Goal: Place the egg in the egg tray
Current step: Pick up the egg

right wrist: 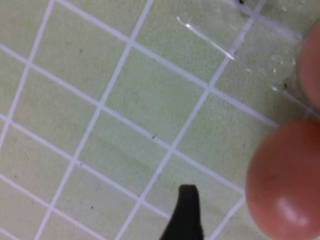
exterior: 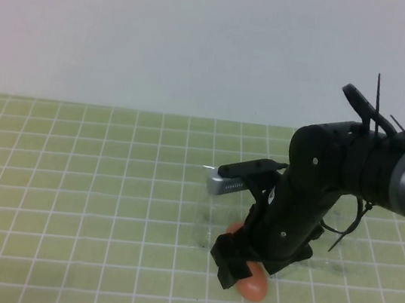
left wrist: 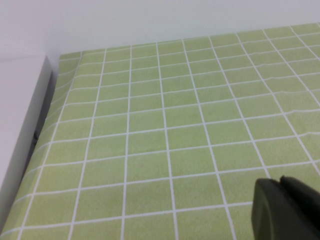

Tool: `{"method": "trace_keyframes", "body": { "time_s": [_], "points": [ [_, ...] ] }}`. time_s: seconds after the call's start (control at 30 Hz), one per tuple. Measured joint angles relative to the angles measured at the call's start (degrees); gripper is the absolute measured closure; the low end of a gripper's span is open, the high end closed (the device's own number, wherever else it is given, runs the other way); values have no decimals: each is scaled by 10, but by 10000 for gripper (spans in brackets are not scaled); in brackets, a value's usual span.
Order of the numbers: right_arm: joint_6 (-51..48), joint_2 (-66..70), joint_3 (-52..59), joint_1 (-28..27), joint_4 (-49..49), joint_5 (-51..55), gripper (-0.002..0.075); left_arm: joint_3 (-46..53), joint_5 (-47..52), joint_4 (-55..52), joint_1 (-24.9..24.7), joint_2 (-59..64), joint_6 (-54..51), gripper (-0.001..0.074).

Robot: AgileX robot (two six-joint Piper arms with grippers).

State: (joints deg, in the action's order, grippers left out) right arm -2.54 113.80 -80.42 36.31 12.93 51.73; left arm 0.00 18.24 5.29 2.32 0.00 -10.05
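Observation:
An orange-brown egg (exterior: 252, 285) lies on the green grid mat just in front of the clear egg tray (exterior: 213, 206). It also shows in the right wrist view (right wrist: 284, 182). My right gripper (exterior: 234, 266) is low over the mat, open, right beside this egg. Only one of its fingers (right wrist: 186, 212) shows in the right wrist view, apart from the egg. A second egg (exterior: 234, 229) sits at the tray's near edge, mostly hidden by the arm; it also shows in the right wrist view (right wrist: 311, 60). My left gripper (left wrist: 280, 183) is shut and empty above bare mat, out of the high view.
The tray's thin clear rim (right wrist: 205, 36) lies close to the right gripper. A white wall (exterior: 204, 37) stands behind the mat. A white raised border (left wrist: 20, 140) runs along the mat's edge near the left gripper.

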Motion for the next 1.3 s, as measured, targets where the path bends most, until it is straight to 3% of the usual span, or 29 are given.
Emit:
{"method": "trace_keyframes", "body": {
  "time_s": [0.8,1.3],
  "points": [
    [-12,18,-4,22,10,8,118,0,0,0,0,0,0,737],
    [-18,34,-8,42,4,-43,118,0,0,0,0,0,0,737]
  ]
}}
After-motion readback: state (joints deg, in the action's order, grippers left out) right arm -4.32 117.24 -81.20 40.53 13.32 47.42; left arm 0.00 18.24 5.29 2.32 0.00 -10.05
